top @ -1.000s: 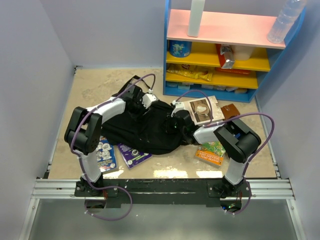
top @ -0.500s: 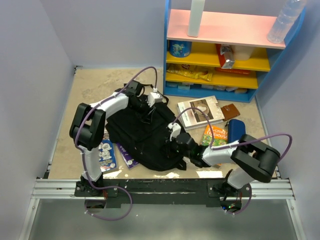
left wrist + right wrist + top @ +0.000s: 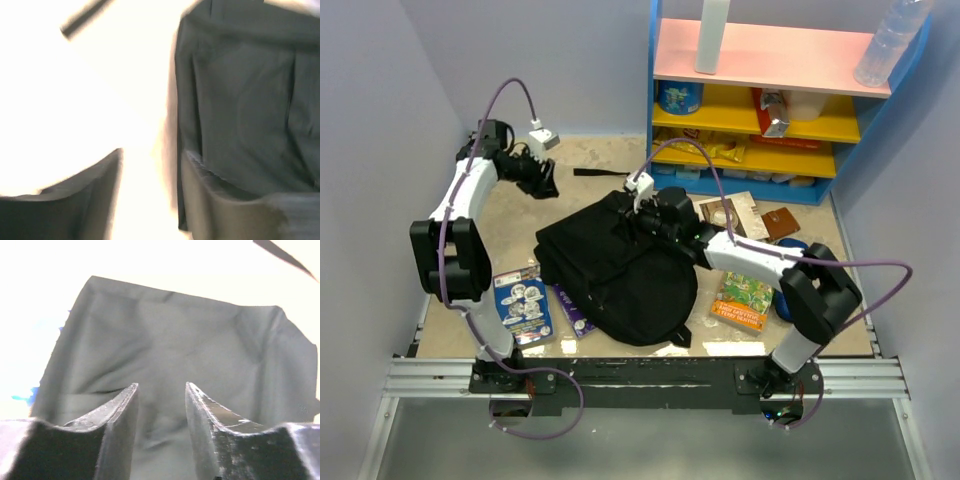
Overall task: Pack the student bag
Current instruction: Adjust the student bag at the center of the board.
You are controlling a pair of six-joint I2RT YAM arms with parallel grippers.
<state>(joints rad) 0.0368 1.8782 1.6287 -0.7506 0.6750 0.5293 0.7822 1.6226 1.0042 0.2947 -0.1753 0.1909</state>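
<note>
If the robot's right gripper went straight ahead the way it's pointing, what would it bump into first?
The right gripper would likely meet the student bag first. Its black fabric fills the wrist view just past the open fingers, though how close it lies is unclear.

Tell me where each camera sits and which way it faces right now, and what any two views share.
Top external: fixed above and behind the bases, looking down at the beige table; both arms, left gripper and right gripper show.
Left wrist: on the left arm, facing down past its open fingers at table top and the edge of the soft black fabric backpack.
Right wrist: over the backpack, facing down between its open fingers onto black fabric.
Shared: the backpack shows in all three.
</note>
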